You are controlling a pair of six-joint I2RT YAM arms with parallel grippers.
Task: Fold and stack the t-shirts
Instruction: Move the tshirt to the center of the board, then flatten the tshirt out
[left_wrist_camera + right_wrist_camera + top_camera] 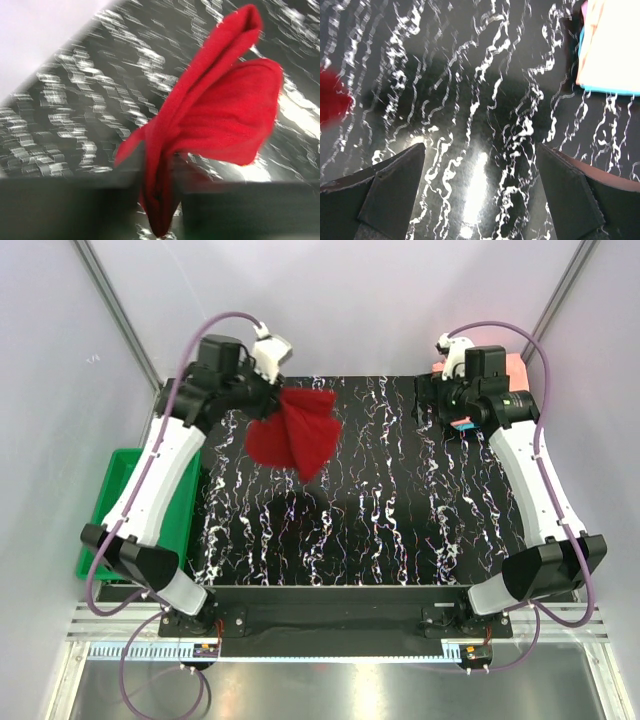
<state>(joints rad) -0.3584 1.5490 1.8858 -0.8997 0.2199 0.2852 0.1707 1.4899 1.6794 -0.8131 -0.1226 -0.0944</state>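
Three soft cloth t-shirts are shown. One dark red t-shirt (297, 435), bunched and hanging, is held above the far left part of the black, white-veined bench (380, 530), pinched in the clenched left end effector (160, 192). One folded salmon-pink t-shirt (615, 45) is laid on one teal t-shirt (607, 90) at the bench's far right corner; only the teal edge is seen. The right end effector (480, 150) is spread wide, with nothing grasped. One green plastic tray (105, 500) is set beside the bench's left edge.
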